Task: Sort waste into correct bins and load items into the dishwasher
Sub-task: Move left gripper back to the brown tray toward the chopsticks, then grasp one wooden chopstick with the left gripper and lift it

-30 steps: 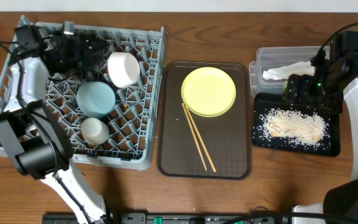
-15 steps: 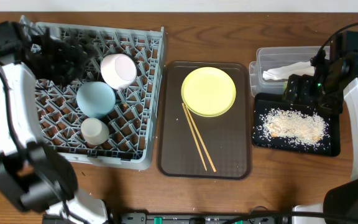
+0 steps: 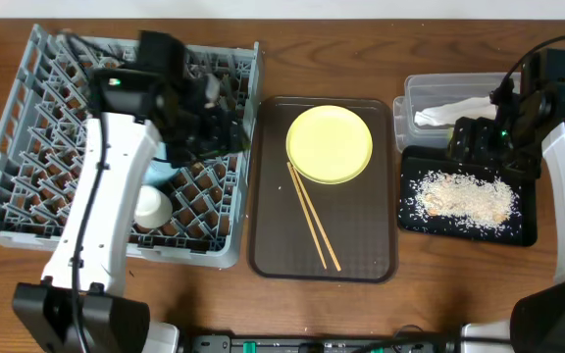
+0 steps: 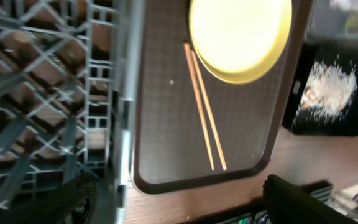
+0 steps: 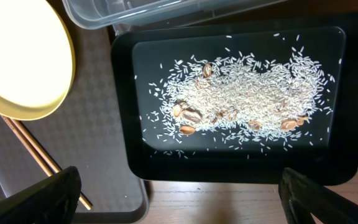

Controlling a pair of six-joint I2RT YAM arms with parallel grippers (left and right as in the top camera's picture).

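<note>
Table: brown wood grain, with a pale strip of wall along the far edge.
Dish rack: grey, far left on the table, slightly askew.
Cup: off-white, in the rack near its front.
Blue bowl: in the rack, mostly hidden under the left arm.
Left gripper: hung over the rack's right side, fingers spread, nothing between them.
Brown tray: centre, just right of the rack.
Yellow plate: on the tray's far half.
Chopsticks: side by side on the tray, slanting, tips at the plate's rim.
Clear tub: far right, held a white napkin.
Right gripper: over the black tray's far edge, fingers apart, empty.
Black tray: in front of the tub, rice crumbs scattered inside.
</note>
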